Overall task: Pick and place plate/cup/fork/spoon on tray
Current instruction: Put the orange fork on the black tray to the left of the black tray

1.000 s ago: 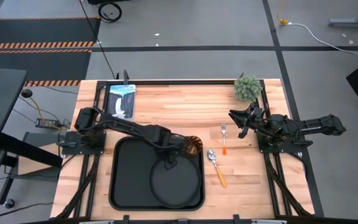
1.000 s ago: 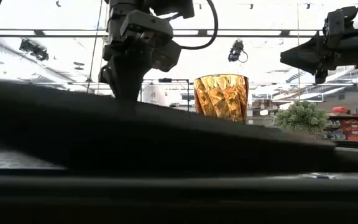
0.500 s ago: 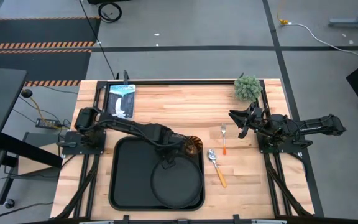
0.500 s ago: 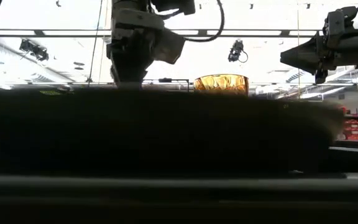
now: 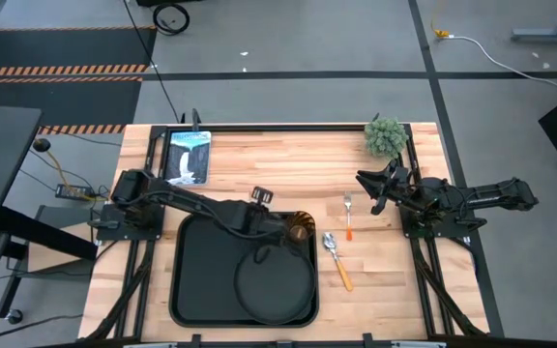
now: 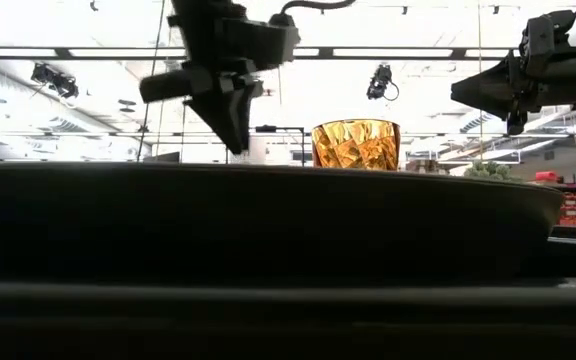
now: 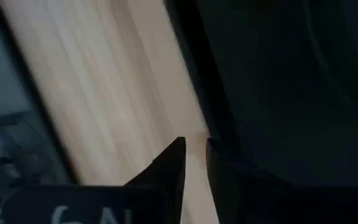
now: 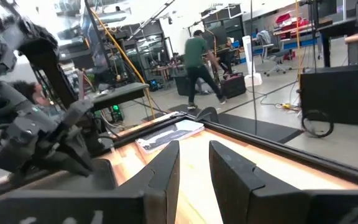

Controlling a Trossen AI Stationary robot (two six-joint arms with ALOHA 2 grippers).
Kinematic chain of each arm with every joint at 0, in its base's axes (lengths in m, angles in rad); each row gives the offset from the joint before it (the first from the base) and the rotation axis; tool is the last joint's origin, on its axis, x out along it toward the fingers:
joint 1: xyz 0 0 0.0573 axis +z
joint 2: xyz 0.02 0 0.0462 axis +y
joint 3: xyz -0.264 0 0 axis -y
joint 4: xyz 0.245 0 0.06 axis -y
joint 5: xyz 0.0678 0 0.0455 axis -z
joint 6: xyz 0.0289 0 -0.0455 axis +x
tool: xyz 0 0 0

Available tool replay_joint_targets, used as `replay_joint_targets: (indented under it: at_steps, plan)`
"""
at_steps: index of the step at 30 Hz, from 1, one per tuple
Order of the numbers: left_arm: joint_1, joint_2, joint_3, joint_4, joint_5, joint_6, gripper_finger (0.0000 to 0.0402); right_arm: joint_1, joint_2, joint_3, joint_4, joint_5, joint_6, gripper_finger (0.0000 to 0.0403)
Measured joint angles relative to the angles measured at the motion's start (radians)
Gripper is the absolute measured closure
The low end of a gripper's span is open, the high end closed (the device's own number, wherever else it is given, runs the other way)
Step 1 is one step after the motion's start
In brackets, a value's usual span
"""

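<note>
The round black plate (image 5: 277, 288) lies flat in the near right part of the black tray (image 5: 187, 290); in the low view the plate (image 6: 268, 220) fills the foreground. The amber cup (image 5: 301, 228) stands upright in the tray's far right corner (image 6: 356, 145). My left gripper (image 5: 277, 235) hangs slightly open above the plate's far rim, beside the cup, touching nothing (image 6: 236, 145) (image 7: 195, 155). The red-orange-handled fork (image 5: 348, 215) and the yellow-orange-handled spoon (image 5: 337, 259) lie on the table right of the tray. My right gripper (image 5: 368, 191) waits partly open at the right, raised (image 6: 468, 92).
A small green plant (image 5: 385, 137) stands at the far right corner and a picture card (image 5: 188, 155) lies at the far left. Bare wood lies between the tray and the far edge. A person (image 8: 197, 62) walks in the room beyond the table.
The plate, tilted a second ago with its far rim raised under my left gripper, has come down and now lies flat in the tray. My left gripper has let go of it, risen clear and turned at the wrist.
</note>
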Motion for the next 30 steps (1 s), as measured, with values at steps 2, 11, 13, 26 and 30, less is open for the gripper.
replay_joint_targets:
  at_steps: [2, 11, 13, 26, 30]
  plan:
    - [0.009, -0.030, -0.018, -0.009, 0.000, -0.006, 0.0344, 0.000, -0.001, 0.000, 0.032, -0.001, 0.054, 0.0310]
    - [-0.023, -0.305, -0.310, 0.169, 0.032, -0.189, 0.0379, -0.002, 0.013, 0.000, 0.102, -0.060, 0.232, 0.0310]
    - [-0.039, -0.367, -0.377, 0.235, 0.050, -0.237, 0.0384, -0.004, 0.030, 0.002, 0.096, -0.111, 0.254, 0.0310]
    - [-0.064, -0.738, -0.754, 0.639, 0.144, -0.433, 0.0388, -0.005, 0.392, 0.169, -0.360, -0.181, 0.576, 0.0313]
    - [-0.062, -0.852, -0.832, 0.679, 0.140, -0.468, 0.0388, 0.008, 0.536, 0.233, -0.441, -0.189, 0.646, 0.0313]
